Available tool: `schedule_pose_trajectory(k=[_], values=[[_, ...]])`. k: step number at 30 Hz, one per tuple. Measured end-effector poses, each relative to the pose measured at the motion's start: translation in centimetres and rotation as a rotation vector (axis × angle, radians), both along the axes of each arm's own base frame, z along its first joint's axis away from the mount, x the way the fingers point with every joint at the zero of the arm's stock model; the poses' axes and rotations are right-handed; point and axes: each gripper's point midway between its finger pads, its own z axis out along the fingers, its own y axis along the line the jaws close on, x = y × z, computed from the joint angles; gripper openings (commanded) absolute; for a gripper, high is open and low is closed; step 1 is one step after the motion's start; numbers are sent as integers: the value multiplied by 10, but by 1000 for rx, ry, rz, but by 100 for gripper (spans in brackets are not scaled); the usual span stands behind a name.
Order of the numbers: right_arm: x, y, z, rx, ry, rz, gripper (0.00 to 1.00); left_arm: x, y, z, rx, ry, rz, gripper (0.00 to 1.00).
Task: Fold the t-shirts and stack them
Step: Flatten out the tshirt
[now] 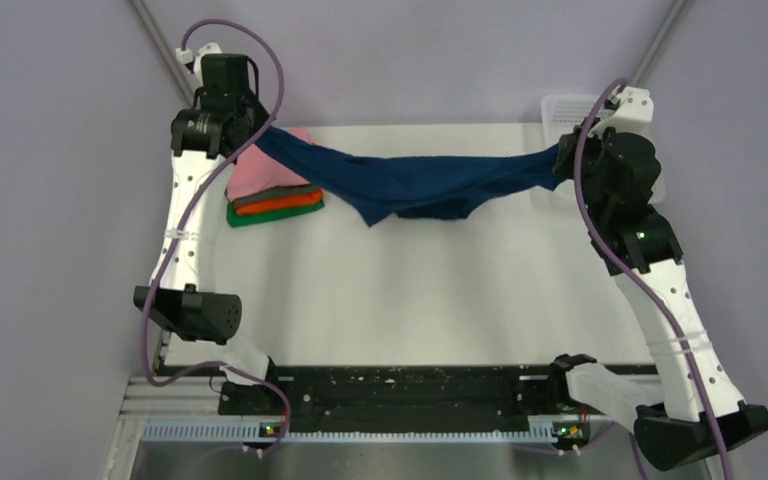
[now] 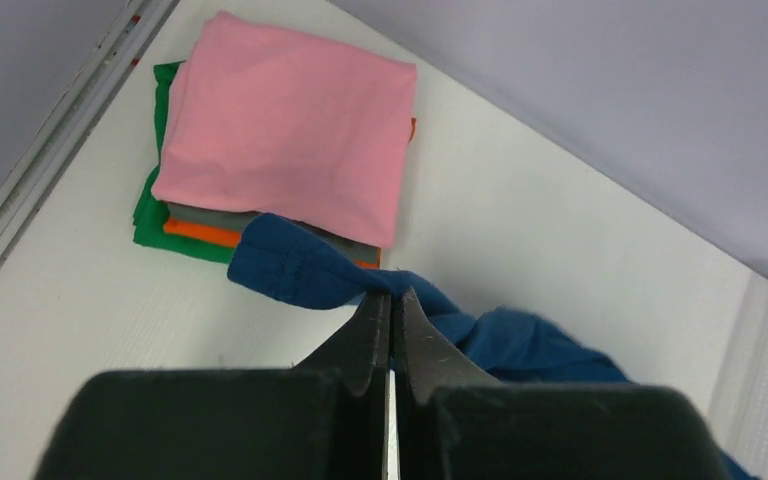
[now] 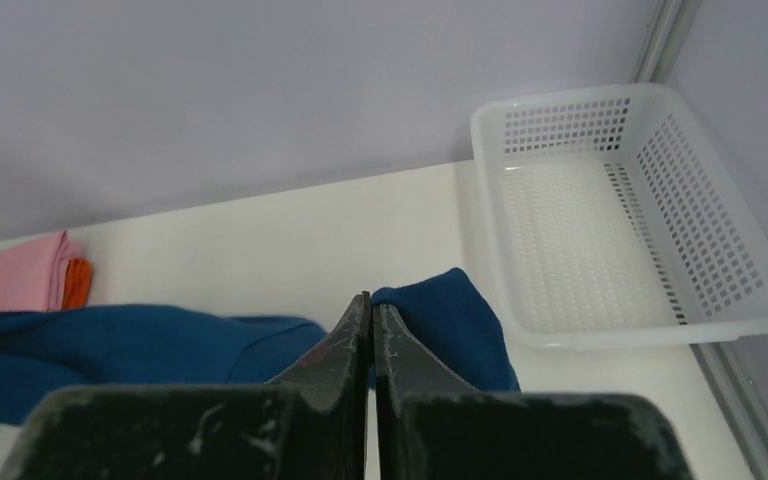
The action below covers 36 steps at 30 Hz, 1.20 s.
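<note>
Jaws of left gripper [image 2: 392, 298] and right gripper [image 3: 370, 302] clamp one navy t-shirt [image 1: 420, 180], stretched between them. Four folded t-shirts [image 2: 285, 120] lie stacked; one white basket [image 3: 705, 220] stands well apart.

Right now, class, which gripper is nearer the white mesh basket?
The right. The right gripper, shut on the navy t-shirt, sits beside the basket; the left gripper holds the shirt's other end by the folded stack.

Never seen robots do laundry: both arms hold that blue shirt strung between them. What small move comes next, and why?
Probably open both grippers together with the shirt still above the table. It hangs unfolded, sagging between the shut left gripper and right gripper, so it needs spreading before folding.
</note>
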Motion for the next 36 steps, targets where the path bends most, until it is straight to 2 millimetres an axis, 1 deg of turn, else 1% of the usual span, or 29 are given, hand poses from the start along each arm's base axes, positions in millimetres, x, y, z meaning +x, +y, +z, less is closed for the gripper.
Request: schedule_pose_trajectory(k=[3, 4, 8, 10, 13, 15, 17, 18, 20, 21, 22, 23, 25, 26, 27, 28, 29, 30, 31, 32, 33, 34, 35, 36], values=[[-18, -5, 8, 9, -16, -6, 0, -15, -2, 5, -8, 3, -19, 0], [-26, -7, 11, 16, -23, -7, 0, -24, -1, 8, -8, -3, -21, 0], [-63, -18, 18, 34, -55, -19, 0, -73, 7, 24, -1, -45, -17, 0], [-76, -23, 16, 42, -58, -30, 0, -95, 11, 33, 0, -78, -16, 0], [-91, -29, 6, 49, -42, -46, 0, -121, 14, 45, 2, -124, -21, 0], [-92, -30, -6, 46, -11, -51, 0, -126, 15, 46, 4, -129, -20, 0], [-88, -29, -25, 38, 40, -53, 0, -124, 16, 42, 7, -118, -16, 0], [-85, -28, -35, 33, 68, -54, 0, -119, 15, 35, 9, -97, -16, 0], [-78, -26, -61, 19, 141, -58, 0, -103, 12, 13, 15, -30, -20, 1], [-72, -24, -76, 13, 181, -62, 0, -89, 10, -4, 18, 19, -24, 6], [-67, -23, -92, 4, 222, -65, 0, -76, 8, -21, 22, 63, -26, 12], [-63, -22, -105, 0, 255, -69, 0, -59, 5, -42, 26, 119, -27, 26], [-53, -19, -138, -12, 334, -75, 0, -29, 1, -88, 35, 229, -32, 54], [-50, -18, -158, -21, 384, -79, 2, -17, -2, -114, 34, 293, -35, 61], [-47, -17, -175, -24, 423, -82, 6, -8, -6, -140, 32, 360, -43, 65], [-45, -16, -191, -25, 461, -86, 14, -1, -10, -168, 23, 437, -48, 67], [-45, -15, -207, -25, 504, -90, 29, 3, -12, -188, 17, 490, -54, 69], [-44, -14, -225, -25, 552, -96, 52, 3, -15, -211, 7, 559, -56, 70], [-44, -13, -236, -15, 582, -105, 69, 0, -17, -223, 0, 601, -61, 76], [-44, -14, -248, -12, 618, -114, 81, -7, -20, -234, -14, 645, -68, 80], [-44, -13, -256, 2, 643, -128, 90, -13, -22, -238, -26, 667, -77, 87], [-45, -14, -263, 11, 664, -142, 98, -19, -26, -239, -41, 673, -88, 88], [-45, -14, -267, 22, 681, -155, 99, -29, -31, -238, -64, 668, -104, 90], [-46, -14, -269, 37, 684, -167, 99, -40, -35, -236, -79, 669, -120, 97]])
